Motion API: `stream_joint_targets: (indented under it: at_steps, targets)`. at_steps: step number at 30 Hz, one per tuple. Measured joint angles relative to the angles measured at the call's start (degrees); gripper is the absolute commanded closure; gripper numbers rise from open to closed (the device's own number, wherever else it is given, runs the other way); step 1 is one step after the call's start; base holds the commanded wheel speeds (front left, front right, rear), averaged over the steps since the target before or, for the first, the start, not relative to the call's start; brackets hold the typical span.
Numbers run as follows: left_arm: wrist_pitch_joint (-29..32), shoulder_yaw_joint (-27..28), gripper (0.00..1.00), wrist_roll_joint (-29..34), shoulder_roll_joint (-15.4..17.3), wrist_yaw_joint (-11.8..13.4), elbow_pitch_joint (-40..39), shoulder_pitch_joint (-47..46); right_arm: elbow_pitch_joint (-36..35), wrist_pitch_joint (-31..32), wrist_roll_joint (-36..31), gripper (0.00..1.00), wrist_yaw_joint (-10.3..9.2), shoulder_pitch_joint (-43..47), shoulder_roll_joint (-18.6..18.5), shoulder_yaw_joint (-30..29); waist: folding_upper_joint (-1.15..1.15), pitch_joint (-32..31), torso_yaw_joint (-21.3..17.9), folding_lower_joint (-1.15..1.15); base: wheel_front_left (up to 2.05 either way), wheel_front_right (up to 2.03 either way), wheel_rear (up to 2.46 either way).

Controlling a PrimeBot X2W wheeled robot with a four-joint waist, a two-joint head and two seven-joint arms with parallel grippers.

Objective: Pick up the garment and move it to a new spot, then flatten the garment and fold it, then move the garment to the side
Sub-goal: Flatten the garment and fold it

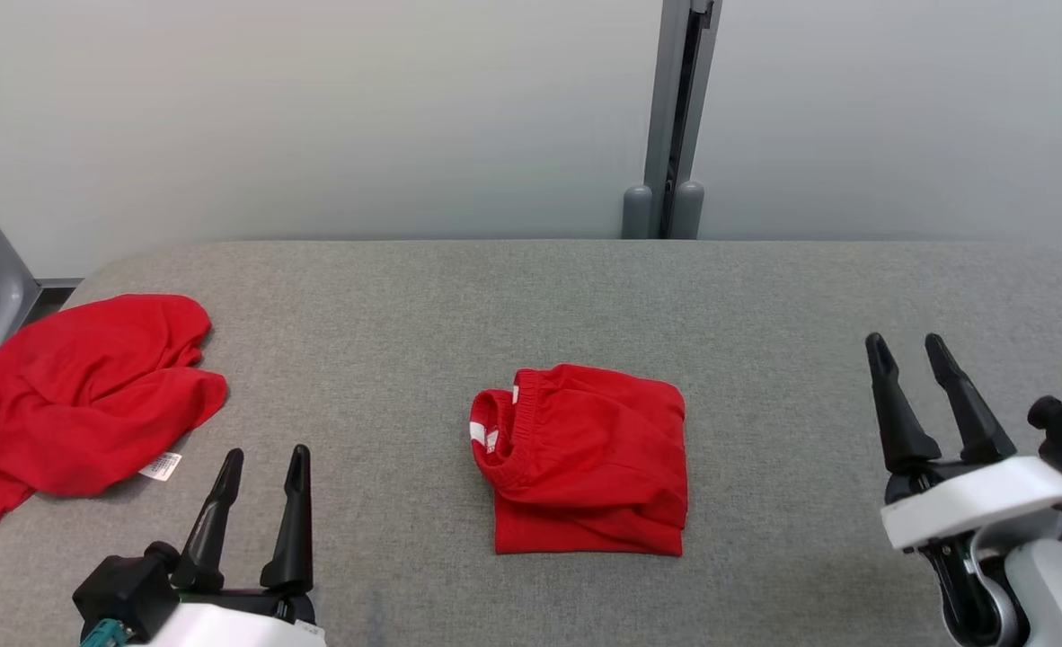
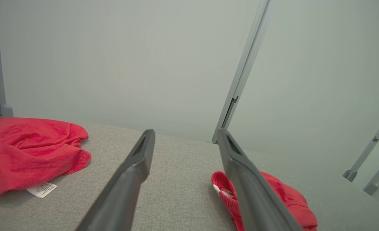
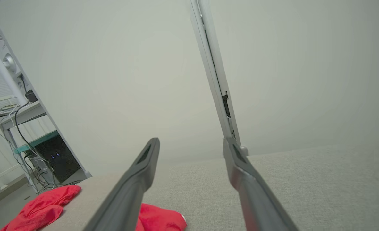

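A red garment [image 1: 585,458] lies folded into a neat rectangle at the middle of the grey table [image 1: 531,296], its gathered waistband at the left end. It also appears in the left wrist view [image 2: 285,195], partly behind a finger, and low in the right wrist view [image 3: 160,219]. My left gripper [image 1: 267,452] stands open near the front left, well apart from the garment and holding nothing; its own view shows the open left gripper [image 2: 185,131] above bare table. At the right, my right gripper [image 1: 904,340] is open and empty, as the right gripper [image 3: 191,140] also shows from the wrist.
A second red garment [image 1: 73,395], crumpled with a white label, lies at the table's left edge, partly hanging over it, seen too from the left wrist [image 2: 26,154]. A grey post [image 1: 670,117] stands behind the table against the pale wall. Beyond the left edge is a desk with cables [image 3: 26,128].
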Motion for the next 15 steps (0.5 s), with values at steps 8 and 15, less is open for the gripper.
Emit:
stream_joint_targets:
  at_steps: [8, 15]
  targets:
    - [0.0, 2.8, 0.00, 1.5, -0.3, 0.0, -0.6, 0.7, -4.0, 0.0, -13.6, 0.00, 0.00, 8.6, 4.2, -7.1, 0.00, -0.1, -1.5, 0.00, 0.00, 0.00, 0.00]
    - [0.0, 3.5, 0.00, 2.5, -0.4, 0.0, -0.6, 1.2, -5.2, 0.0, -23.2, 0.00, 0.00, 11.5, 7.8, -10.4, 0.00, -0.1, -2.2, 0.00, 0.00, 0.00, 0.00]
